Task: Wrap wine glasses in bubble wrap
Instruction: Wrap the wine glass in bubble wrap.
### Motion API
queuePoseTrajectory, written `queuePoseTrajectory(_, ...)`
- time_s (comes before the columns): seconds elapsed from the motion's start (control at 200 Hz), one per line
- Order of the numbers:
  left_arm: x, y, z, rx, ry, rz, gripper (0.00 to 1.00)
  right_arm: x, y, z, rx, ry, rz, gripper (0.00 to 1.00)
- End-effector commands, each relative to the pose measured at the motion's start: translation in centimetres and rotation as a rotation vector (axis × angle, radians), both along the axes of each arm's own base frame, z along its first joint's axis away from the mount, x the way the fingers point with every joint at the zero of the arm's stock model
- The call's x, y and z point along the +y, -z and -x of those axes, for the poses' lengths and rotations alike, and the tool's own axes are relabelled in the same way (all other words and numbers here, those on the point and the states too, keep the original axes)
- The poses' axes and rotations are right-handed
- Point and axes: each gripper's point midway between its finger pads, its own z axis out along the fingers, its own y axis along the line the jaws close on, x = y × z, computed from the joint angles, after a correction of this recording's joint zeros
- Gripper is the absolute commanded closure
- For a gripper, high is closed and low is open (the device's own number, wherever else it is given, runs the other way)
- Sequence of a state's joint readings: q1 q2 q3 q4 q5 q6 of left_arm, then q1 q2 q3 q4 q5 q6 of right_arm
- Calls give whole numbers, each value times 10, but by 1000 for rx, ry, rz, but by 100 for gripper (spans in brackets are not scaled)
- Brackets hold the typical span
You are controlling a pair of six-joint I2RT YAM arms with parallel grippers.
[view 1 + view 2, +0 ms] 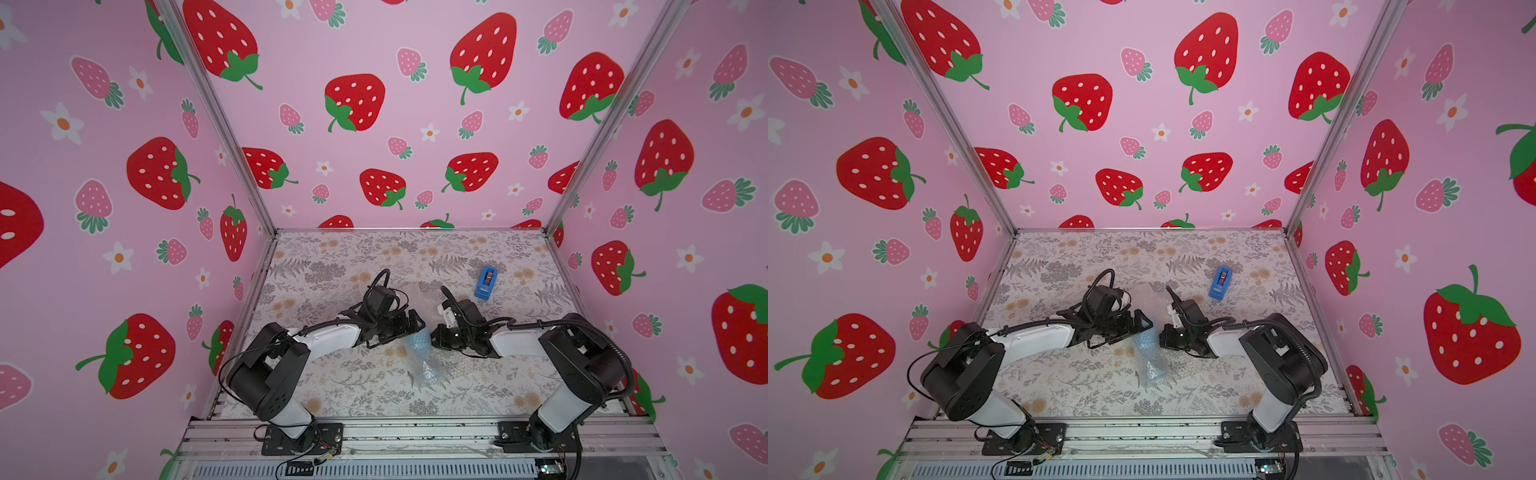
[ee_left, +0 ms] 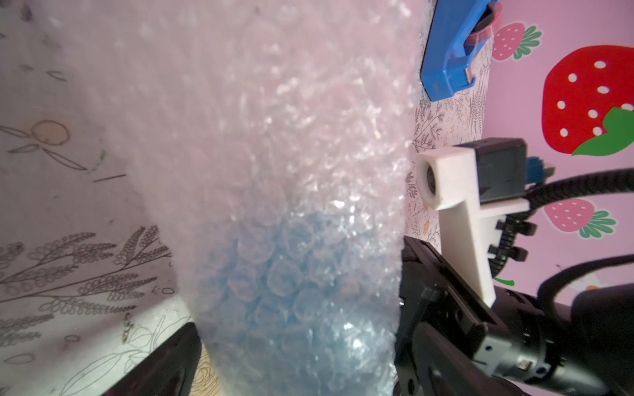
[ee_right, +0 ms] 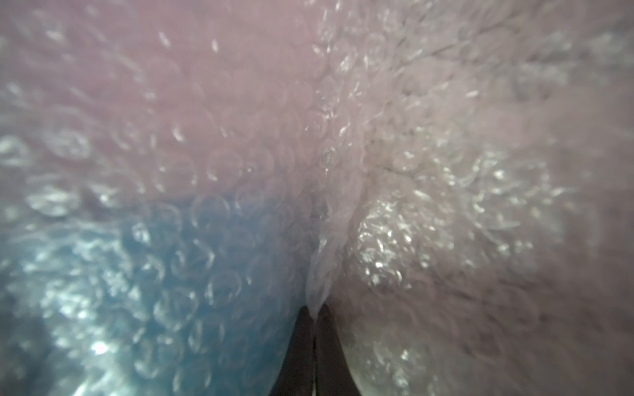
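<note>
Right tool (image 3: 315, 310) pinches bubble wrap (image 3: 411, 154) covering goblet (image 1: 417, 341).

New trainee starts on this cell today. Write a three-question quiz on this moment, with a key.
1. True or false: the goblet sits bare, with no bubble wrap over it.
2. Which gripper pinches a fold of the bubble wrap? A) left B) right C) both
3. Name the darker blue boxy thing that sits farther back than both grippers.

Key
1. False: its light blue shows only through the bubble wrap that covers it.
2. B: the right gripper is shut on the fold, and the left gripper is open.
3. The tape dispenser.
</note>
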State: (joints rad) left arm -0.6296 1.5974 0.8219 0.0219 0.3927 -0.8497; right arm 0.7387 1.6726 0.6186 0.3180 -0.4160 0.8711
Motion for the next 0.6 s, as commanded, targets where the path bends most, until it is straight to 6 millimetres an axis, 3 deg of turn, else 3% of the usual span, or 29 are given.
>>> queuePoseTrajectory(0.0, -8, -11, -9, -12, -12, 15, 1, 3, 6, 0, 10, 13, 26, 94)
queuePoseTrajectory(0.45, -6, 5, -7, 16, 16, -96, 8, 4, 12, 10, 18, 3, 45, 94)
queuePoseTrajectory(0.595, -5, 8, -4, 22, 30, -133, 18, 5, 12, 9, 16, 7, 46, 92)
